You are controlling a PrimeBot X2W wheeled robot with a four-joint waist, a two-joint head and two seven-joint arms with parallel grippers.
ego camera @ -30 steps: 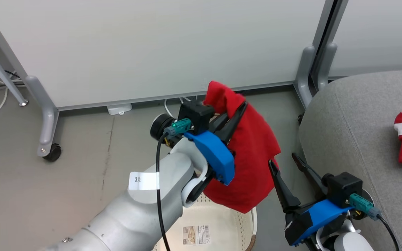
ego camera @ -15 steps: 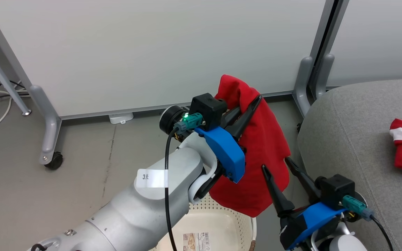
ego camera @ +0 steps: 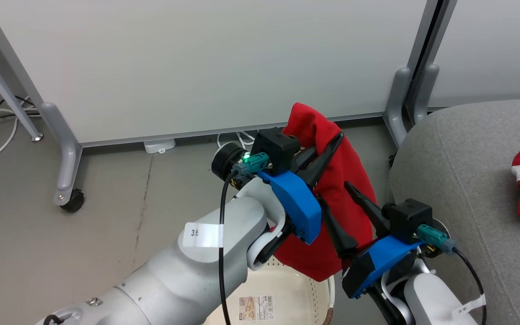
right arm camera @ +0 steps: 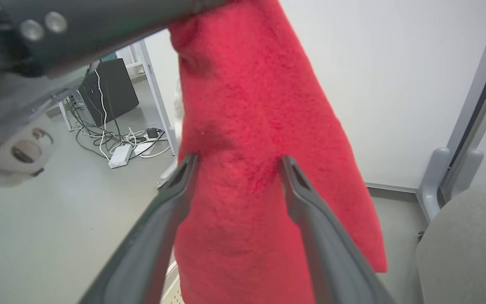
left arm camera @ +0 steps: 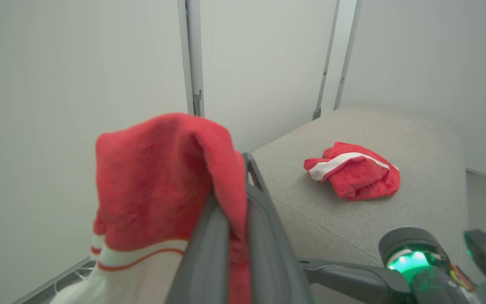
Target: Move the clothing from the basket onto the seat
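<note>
Left gripper: pinching shut on the top fold of the held garment, suspending the cloth clear of the basket for transfer.
Right gripper: standing wide open, fingers spread across the hanging mid-section; contact not discernible; probably preparing a second grip to steady the drape.
Held garment position: hanging above the basket, beside the seat, not yet over the cushion.
Second garment: lying crumpled on the seat, already delivered.

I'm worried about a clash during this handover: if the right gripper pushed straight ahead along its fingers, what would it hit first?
The hanging red garment, held up by the left gripper. The right gripper is open and aimed squarely at it; how close it already is, I cannot tell.
</note>
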